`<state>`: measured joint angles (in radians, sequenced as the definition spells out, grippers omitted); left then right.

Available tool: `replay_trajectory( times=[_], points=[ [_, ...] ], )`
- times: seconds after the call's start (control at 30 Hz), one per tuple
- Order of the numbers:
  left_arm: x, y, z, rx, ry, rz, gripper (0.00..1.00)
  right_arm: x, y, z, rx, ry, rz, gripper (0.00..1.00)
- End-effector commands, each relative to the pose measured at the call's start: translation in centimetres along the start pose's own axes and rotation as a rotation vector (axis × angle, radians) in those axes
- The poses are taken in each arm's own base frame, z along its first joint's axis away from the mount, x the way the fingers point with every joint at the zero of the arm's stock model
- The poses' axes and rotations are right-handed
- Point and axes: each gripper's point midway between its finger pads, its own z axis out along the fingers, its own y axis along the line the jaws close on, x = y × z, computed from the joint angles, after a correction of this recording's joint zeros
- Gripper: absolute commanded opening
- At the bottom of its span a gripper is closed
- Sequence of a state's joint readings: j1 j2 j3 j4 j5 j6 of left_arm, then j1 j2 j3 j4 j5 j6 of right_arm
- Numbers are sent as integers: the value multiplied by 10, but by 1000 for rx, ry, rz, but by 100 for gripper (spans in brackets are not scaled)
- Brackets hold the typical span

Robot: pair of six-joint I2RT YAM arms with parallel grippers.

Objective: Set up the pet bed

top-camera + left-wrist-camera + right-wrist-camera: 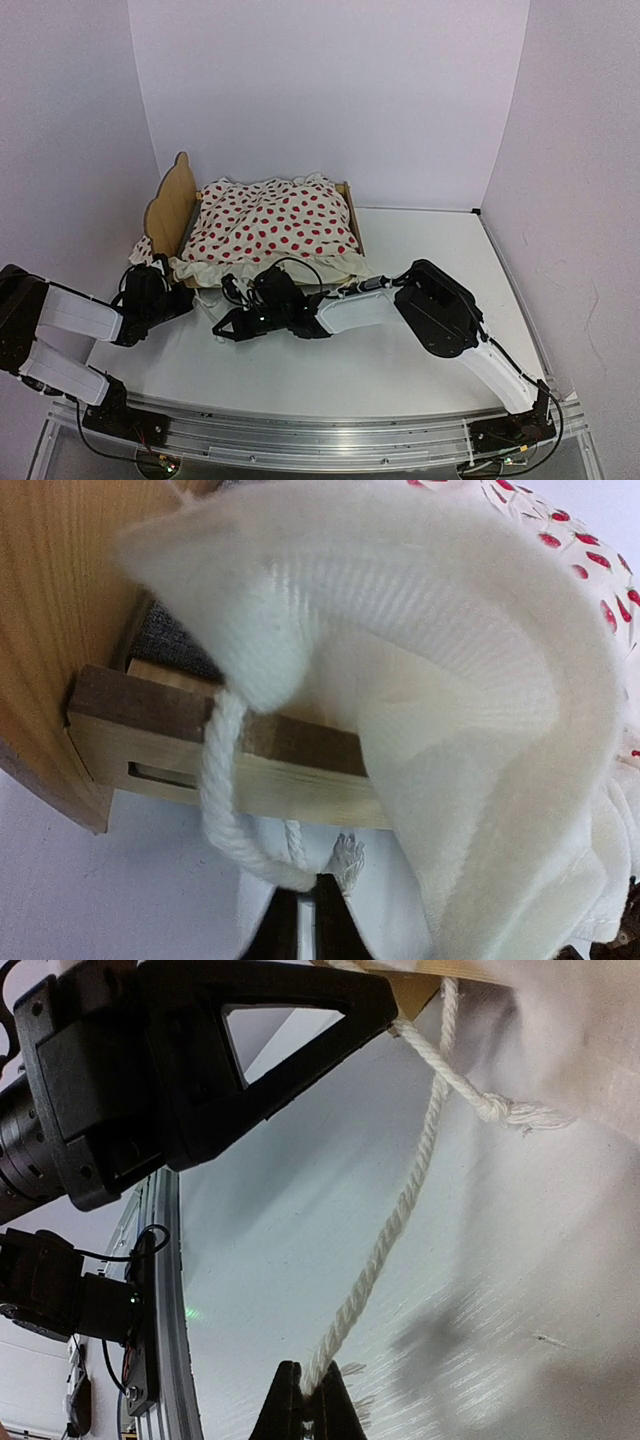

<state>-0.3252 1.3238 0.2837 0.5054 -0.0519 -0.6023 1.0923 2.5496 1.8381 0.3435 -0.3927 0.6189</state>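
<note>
The pet bed (170, 205), a light plywood frame with a wavy headboard, stands at the back left. A white red-dotted blanket (270, 225) lies over it. In the left wrist view the side rail (300, 785) meets the headboard, with a patch of grey felt (165, 645) above it and the blanket's ruffle (450, 680) hanging over. A white cord (225, 810) loops down from the ruffle. My left gripper (305, 910) is shut on the cord near its frayed knot (347, 858), at the bed's front left corner (168, 280). My right gripper (315, 1385) is shut on a second strand of the cord (400, 1220), pulled taut, in front of the bed (218, 330).
The white table (450, 270) stretches to the right of the bed, and white walls close in the back and both sides. An aluminium rail (300, 435) with cables runs along the near edge. The left gripper's black body (200, 1060) fills the upper left of the right wrist view.
</note>
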Motion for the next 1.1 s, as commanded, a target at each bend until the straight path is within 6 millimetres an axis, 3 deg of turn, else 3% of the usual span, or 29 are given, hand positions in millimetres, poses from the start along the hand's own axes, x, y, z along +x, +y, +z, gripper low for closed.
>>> replay_trajectory(
  times=[0.0,0.2,0.33,0.57,0.73,0.93,1.07],
  points=[
    [-13,2,0,-4,-62,0,0,2,6,1,-23,-2,-3,0],
    [-10,4,-4,-15,19,-29,0,1,9,-3,-21,-6,-14,0],
    [12,-2,-16,6,189,-103,0,-4,13,-6,-15,-21,-24,0],
    [18,-9,-35,23,264,-78,0,-15,19,-7,-18,-46,-23,0],
    [19,-9,-24,29,281,8,0,-25,26,-3,-34,-69,-11,0],
    [4,-35,-19,147,257,120,0,-47,23,9,-18,-136,86,0],
    [5,-41,-21,171,278,131,0,-56,5,10,48,-201,186,0]
  ],
)
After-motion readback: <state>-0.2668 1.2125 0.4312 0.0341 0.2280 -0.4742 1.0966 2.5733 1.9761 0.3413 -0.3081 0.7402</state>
